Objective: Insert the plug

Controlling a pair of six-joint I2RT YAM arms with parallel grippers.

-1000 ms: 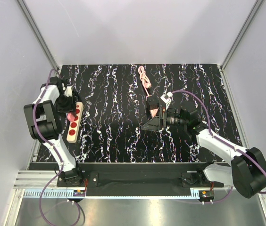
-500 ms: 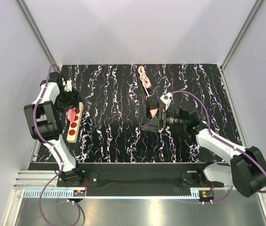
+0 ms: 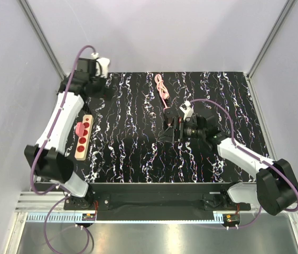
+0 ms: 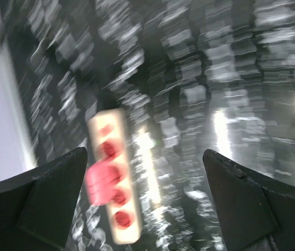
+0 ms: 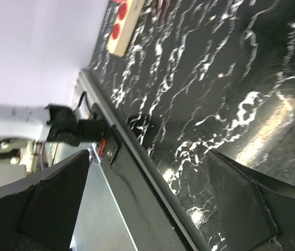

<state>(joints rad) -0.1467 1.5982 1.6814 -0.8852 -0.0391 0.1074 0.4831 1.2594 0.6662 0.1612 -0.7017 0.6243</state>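
- Top external view: the plug (image 3: 78, 128) sits on the beige strip (image 3: 83, 136) at the left edge of the counter (image 3: 133, 153), at the left edge of the strip's sockets, with red sockets showing to its far and near sides.
- Left wrist view, though blurred, agrees: the pink plug lies on the strip and overhangs its left edge a little. It is not seated in a socket.
- The left gripper (image 4: 145, 154) hangs high over the far-left corner, well apart from the plug. Its jaws are spread wide and grasp nothing.
- The right gripper (image 5: 148, 157) is over the middle of the counter, also released, with only bare counter between its jaws.
- Judged from this, the insertion is not done: the plug lies loose at the strip's left edge and no arm touches it. What remains is to push it into a socket.
- The strip's sockets are the only receptacles here. None is filled by the plug; those in view are open.
- A coiled pink cord (image 3: 162, 87) lies at the far middle, untouched.
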